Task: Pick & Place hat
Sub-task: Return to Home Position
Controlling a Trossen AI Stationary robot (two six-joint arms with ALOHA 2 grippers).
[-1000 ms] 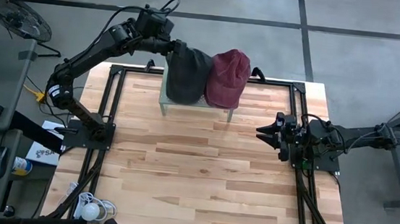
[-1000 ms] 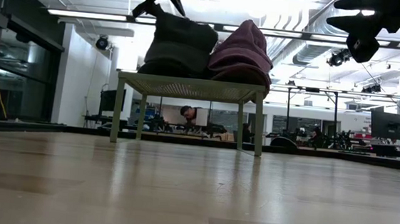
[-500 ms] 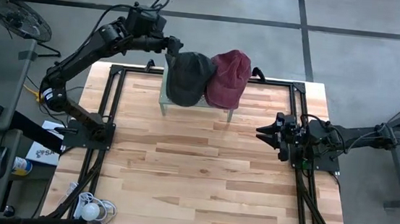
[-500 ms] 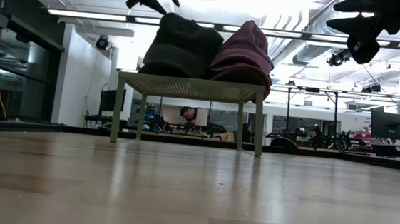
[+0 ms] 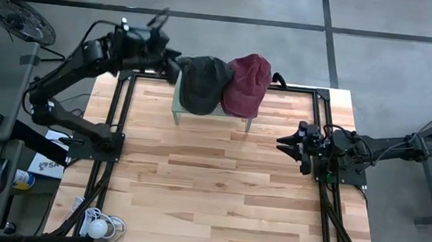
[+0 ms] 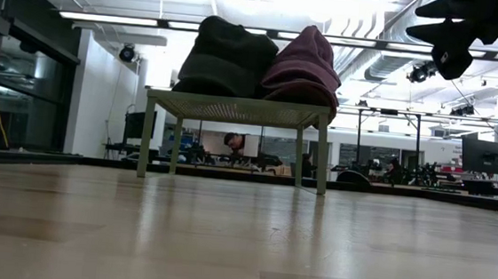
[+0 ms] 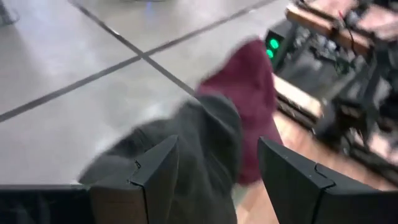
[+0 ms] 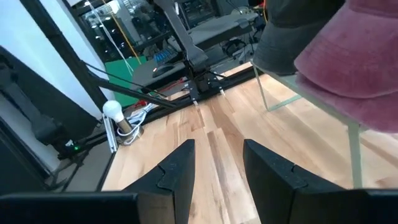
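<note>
A dark grey hat (image 5: 203, 85) and a maroon hat (image 5: 246, 84) sit side by side on a small pale stand (image 5: 210, 114) at the table's far edge. In the low view the grey hat (image 6: 229, 58) and the maroon hat (image 6: 304, 64) rest on the stand's top (image 6: 238, 109). My left gripper (image 5: 171, 65) hangs open just left of the grey hat, clear of it. The left wrist view shows the grey hat (image 7: 193, 140) beyond its spread fingers (image 7: 155, 177). My right gripper (image 5: 286, 141) waits open at the table's right side.
Black frame rails (image 5: 119, 112) run along the table's left and right sides. A white bulb with cables (image 5: 97, 224) lies at the near left corner. The wooden top (image 5: 210, 191) stretches in front of the stand. A person (image 6: 231, 140) sits in the room behind.
My left gripper has drawn back from the grey hat's far left side, going toward the table's left edge and upward while rolling, and has left the low view. The grey hat stays on the stand beside the maroon one.
</note>
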